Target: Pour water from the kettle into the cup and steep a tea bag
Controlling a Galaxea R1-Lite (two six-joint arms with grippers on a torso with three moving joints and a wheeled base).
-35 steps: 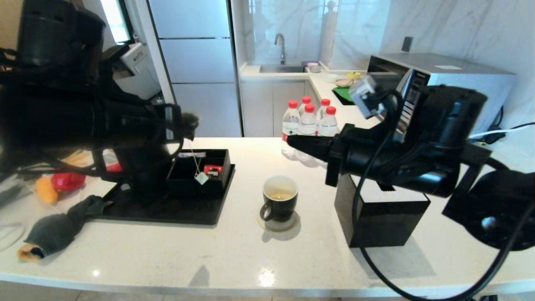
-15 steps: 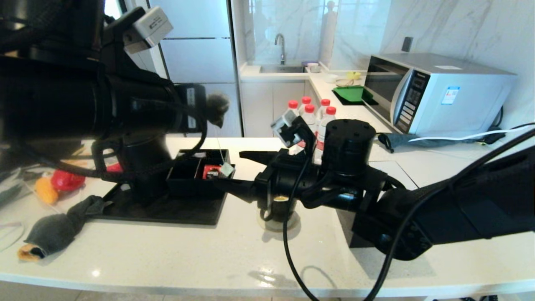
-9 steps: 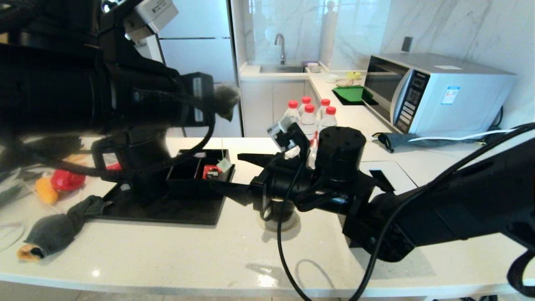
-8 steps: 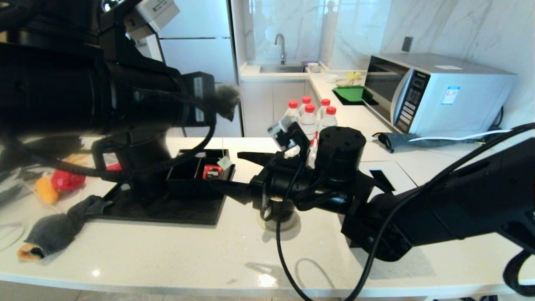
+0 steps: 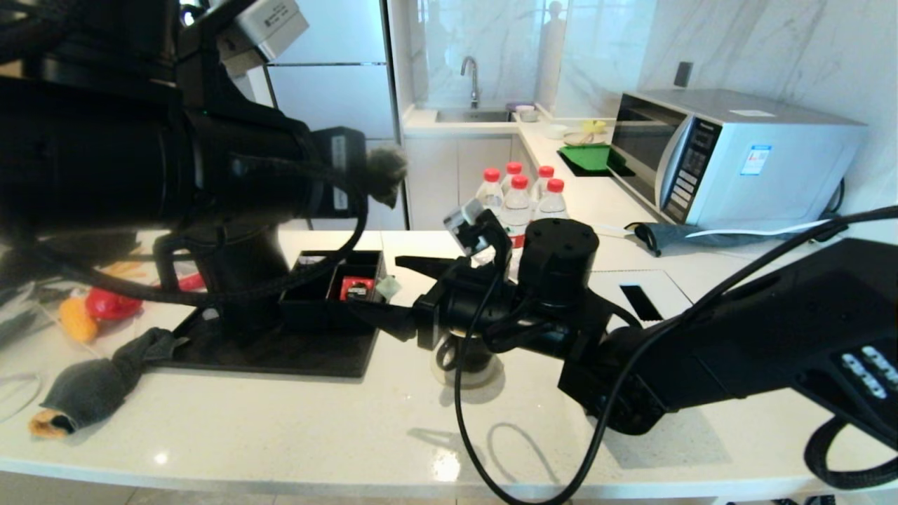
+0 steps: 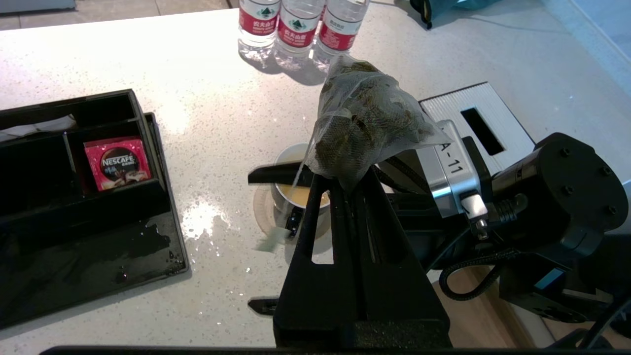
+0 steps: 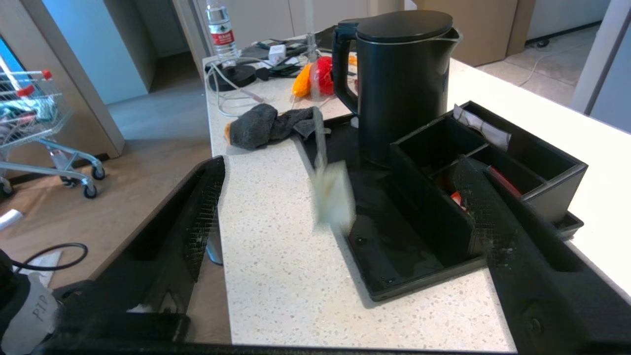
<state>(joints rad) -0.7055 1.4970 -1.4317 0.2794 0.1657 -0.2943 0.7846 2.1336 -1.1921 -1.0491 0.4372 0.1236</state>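
Note:
My left gripper is shut on the grey-green pyramid tea bag, held high over the counter; in the head view the tea bag sits at the end of the left arm. Its string drops to the white paper tag, blurred, which hangs between the spread fingers of my open right gripper. The black cup, holding pale yellowish water, stands under the right gripper on a coaster. The black kettle stands on the black tray, mostly hidden in the head view.
A black compartment box with a red packet sits on the tray. Red-capped bottles stand behind the cup, a slotted black box and a microwave to the right. A grey cloth lies front left.
My right arm has swung in from the right to above the cup, fingers open around the tag. The left gripper has risen and shifted right with the tea bag; the tag swung right.

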